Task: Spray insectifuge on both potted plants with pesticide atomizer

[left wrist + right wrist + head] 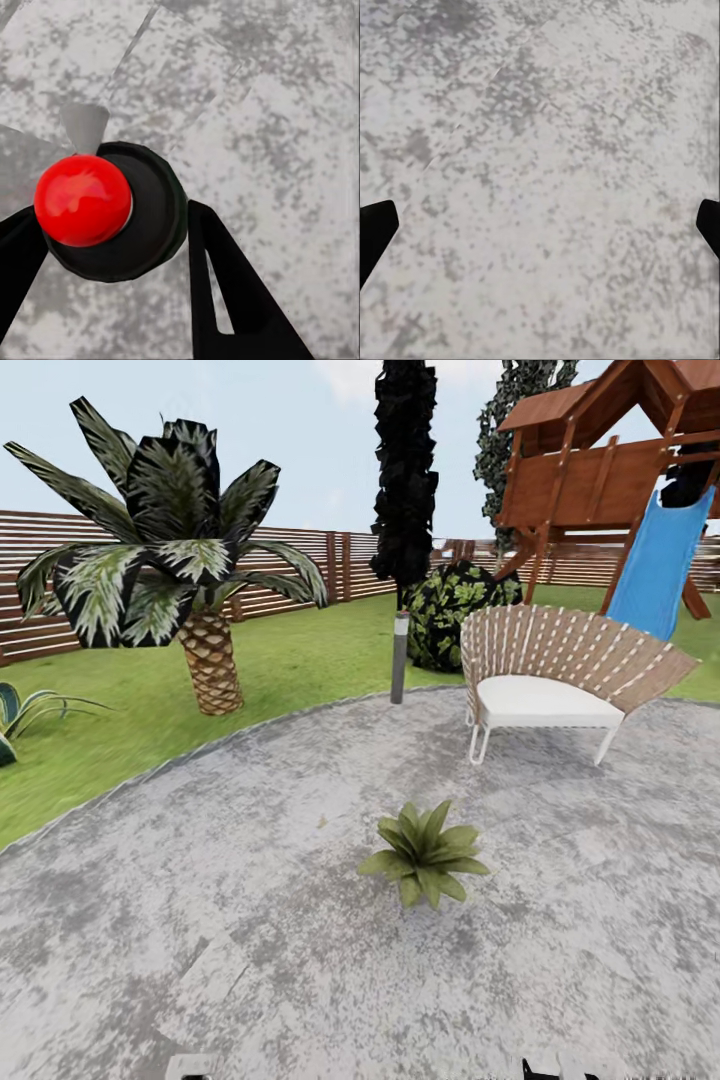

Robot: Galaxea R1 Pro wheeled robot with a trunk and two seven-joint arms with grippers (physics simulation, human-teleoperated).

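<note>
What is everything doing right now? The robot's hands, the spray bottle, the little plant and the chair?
Left gripper: shut on the pesticide atomizer, black fingers on both sides of it.
Pesticide atomizer: held, its red top toward the camera, above the grey patio.
Right gripper: open, nothing between its fingers.
Potted plant: standing upright on the patio, untouched.
Chair: upright, nobody on its white seat.

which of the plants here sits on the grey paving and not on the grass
The small low rosette potted plant mid-patio; the palm tree and dark bush stand on grass.
</note>
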